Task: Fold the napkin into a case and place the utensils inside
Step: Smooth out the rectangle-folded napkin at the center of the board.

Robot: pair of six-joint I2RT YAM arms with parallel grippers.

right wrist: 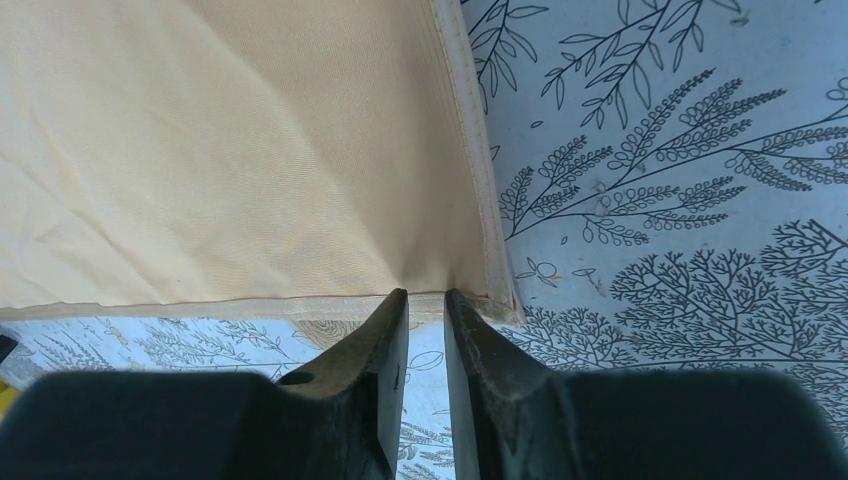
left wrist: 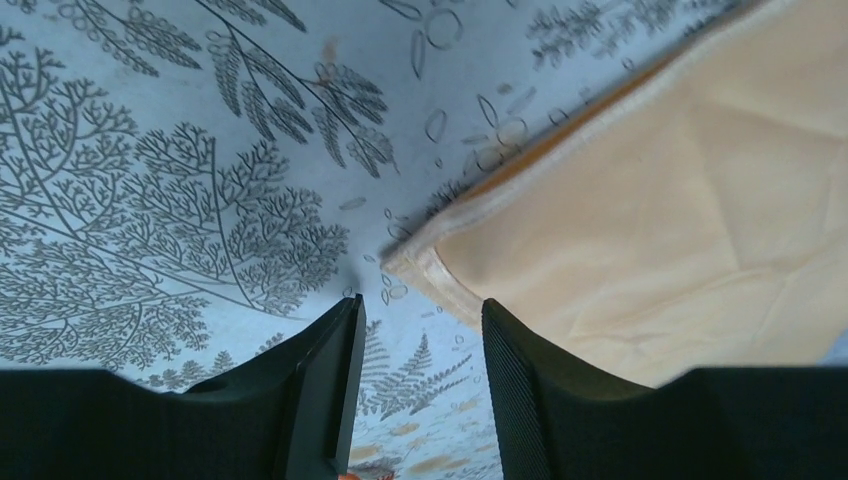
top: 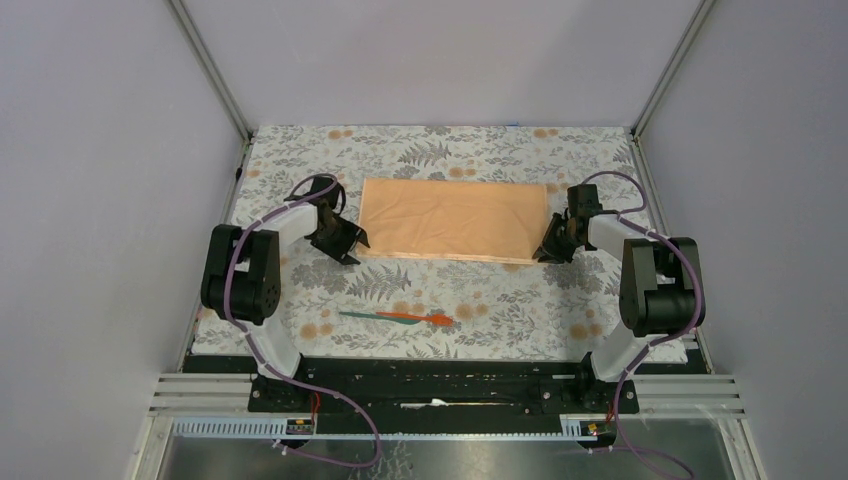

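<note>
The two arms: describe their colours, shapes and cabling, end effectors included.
The left arm and right arm share one build: chunky black joint housings linked by white segments, with a purple cable looping along each. The left end effector and right end effector are black, with two flat, wedge-shaped fingers whose inner faces are finely ribbed.

a grey floral-print tablecloth point(top: 440, 150), white with grey ferns and leaves and scattered orange blossoms, covers the table and lies flat. plain pale lilac-grey walls point(top: 440, 60) close in the back and both sides. two silver aluminium posts point(top: 212, 70) rise slanting from the far corners. ribbed silver metal rails point(top: 200, 392) run along the near edge.
</note>
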